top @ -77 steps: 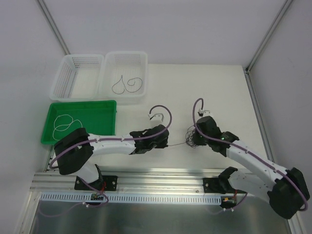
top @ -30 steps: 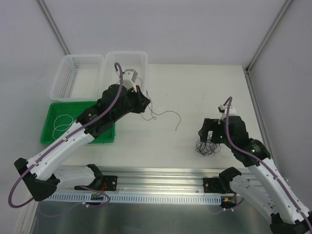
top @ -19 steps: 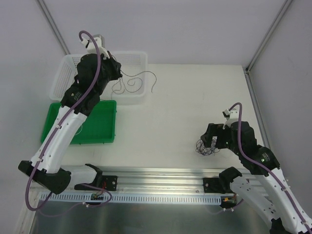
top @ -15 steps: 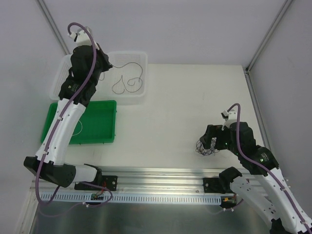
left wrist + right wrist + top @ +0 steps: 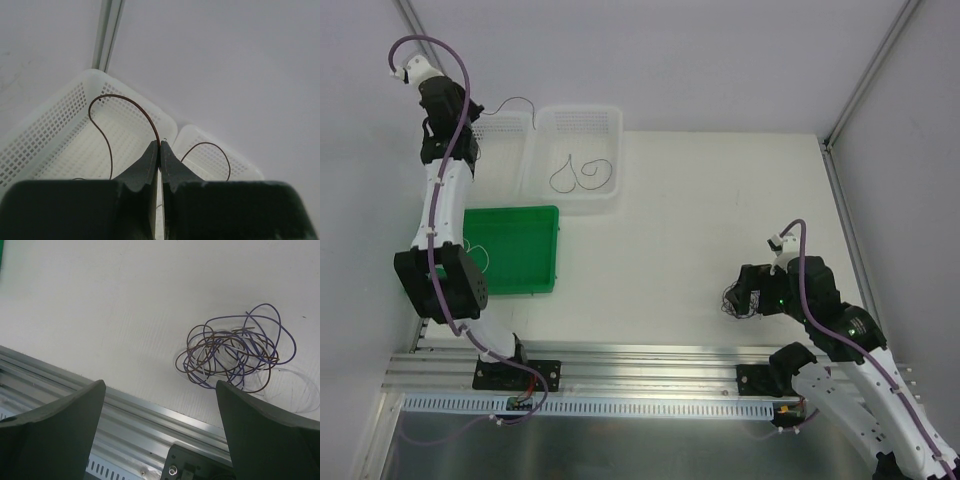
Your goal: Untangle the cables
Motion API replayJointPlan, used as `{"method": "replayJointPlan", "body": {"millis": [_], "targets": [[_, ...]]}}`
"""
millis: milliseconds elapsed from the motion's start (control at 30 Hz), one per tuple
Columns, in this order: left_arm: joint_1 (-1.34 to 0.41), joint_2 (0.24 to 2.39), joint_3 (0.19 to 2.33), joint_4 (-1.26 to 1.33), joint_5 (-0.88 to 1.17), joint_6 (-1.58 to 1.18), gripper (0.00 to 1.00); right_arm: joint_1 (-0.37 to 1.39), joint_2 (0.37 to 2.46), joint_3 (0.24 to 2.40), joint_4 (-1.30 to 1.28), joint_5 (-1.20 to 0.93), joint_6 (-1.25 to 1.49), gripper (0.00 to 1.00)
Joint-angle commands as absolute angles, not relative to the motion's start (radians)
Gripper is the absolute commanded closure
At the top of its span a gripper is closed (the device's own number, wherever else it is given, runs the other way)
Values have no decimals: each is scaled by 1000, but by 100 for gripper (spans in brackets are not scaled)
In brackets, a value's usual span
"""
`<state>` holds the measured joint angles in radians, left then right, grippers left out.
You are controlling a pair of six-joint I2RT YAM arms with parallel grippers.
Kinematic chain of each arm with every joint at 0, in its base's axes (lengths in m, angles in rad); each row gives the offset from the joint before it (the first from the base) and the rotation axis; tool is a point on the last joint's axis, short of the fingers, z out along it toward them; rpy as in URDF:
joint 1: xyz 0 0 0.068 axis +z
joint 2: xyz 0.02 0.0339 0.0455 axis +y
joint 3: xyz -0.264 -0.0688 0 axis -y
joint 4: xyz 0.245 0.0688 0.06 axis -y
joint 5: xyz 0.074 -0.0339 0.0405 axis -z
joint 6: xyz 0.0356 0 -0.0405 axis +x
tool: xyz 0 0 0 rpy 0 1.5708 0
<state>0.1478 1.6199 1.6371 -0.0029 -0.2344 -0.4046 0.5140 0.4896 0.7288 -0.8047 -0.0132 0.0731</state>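
Left fingers (image 5: 149, 162) clamp a springy, featherlight-looking brown strand (image 5: 127, 100); right fingers (image 5: 55, 430) apart over the tangle (image 5: 232, 352), I'd grab an outer loop.

Left arm (image 5: 438, 205): extended high toward the far left corner. Left gripper (image 5: 160, 146): fingers pressed together on a brown cable (image 5: 125, 98). Right arm (image 5: 840, 335): folded low, near right. Right gripper (image 5: 160, 415): jaws spread wide.

LIGHT: bright, even, diffuse white around you | SHADOWS: faint and soft under the cables (image 5: 232, 347) | GLARE: dull sheen on the metal rail (image 5: 650, 362) | FOCUS: your top view is sharp; right gripper (image 5: 160, 384) dark and soft-edged up close
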Motion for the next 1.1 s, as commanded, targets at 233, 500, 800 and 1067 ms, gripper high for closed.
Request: {"method": "replayJointPlan", "body": {"millis": [233,500,800,1067], "targets": [[273,1911,1776,86,-112,-472,94,518,494,719,-810,-28,78,3],[311,1873,1707,81,-140,-442,77,518,476,727,-850,24,109,3],[324,1723,1513,80,-23,-500,36,518,508,732,-907,165,198,3],[238,1485,1296,63,115,-560,1,517,594,686,-824,209,282,3]]}}
